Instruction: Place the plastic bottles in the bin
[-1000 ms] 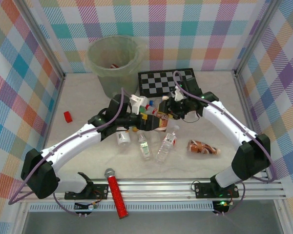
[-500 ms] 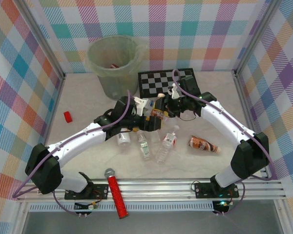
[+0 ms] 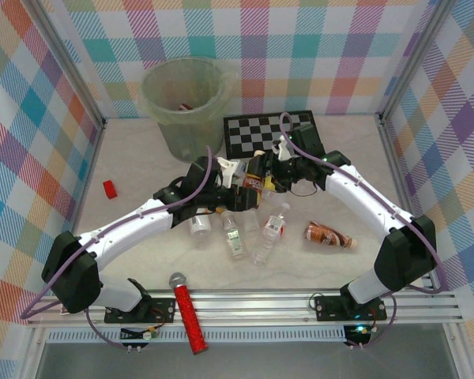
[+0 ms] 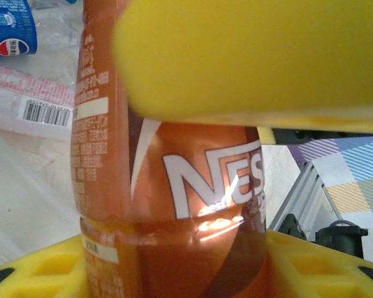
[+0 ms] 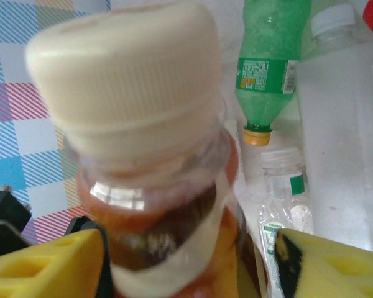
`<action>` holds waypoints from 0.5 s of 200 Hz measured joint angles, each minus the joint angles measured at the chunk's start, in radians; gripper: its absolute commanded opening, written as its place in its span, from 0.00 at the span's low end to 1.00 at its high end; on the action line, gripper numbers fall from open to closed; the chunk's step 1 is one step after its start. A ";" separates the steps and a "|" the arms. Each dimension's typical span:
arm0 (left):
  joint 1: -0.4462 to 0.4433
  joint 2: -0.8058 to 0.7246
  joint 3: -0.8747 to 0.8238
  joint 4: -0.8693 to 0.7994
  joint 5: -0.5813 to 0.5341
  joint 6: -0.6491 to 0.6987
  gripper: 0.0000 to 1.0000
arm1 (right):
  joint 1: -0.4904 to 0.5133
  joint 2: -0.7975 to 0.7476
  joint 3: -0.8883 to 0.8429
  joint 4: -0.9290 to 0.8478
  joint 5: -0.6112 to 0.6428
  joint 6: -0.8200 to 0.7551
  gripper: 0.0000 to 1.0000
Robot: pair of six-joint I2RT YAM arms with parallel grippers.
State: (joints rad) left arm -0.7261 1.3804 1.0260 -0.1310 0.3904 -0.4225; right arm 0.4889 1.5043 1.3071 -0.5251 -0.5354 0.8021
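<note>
brown bottle [image 3: 257,183] is held above mid-tabletop, just near of the chequered board [image 3: 253,130]. left fingers [image 4: 248,56] clamp its body. right fingers [image 5: 43,267] stand apart either side of the cap end. long axis runs crosswise to the arms. bin [image 3: 162,118] sits toward the far left corner. left arm [image 3: 134,225] judged nearer.

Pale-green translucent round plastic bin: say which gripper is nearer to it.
Left. The left gripper sits in front of the bin and to its right, fingers around a brown-amber plastic bottle; the right gripper is farther right, across that bottle.
</note>
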 measured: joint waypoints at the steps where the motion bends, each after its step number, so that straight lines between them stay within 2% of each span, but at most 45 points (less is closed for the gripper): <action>1: 0.000 0.000 0.000 0.000 -0.001 0.000 0.47 | -0.001 -0.002 0.000 -0.002 0.001 0.003 0.80; 39: 0.002 0.010 0.004 -0.008 -0.018 0.001 0.45 | -0.052 -0.075 0.000 -0.063 0.023 -0.006 0.88; 64: 0.018 0.027 0.027 -0.037 -0.018 0.015 0.43 | -0.123 -0.164 0.000 -0.114 0.055 -0.021 0.89; 100: 0.104 0.067 0.174 -0.155 -0.020 0.058 0.41 | -0.214 -0.300 -0.033 -0.207 0.165 -0.056 0.89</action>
State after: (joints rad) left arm -0.6224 1.4475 1.2003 -0.2863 0.3706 -0.3641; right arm 0.2745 1.2045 1.2739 -0.7322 -0.3706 0.7464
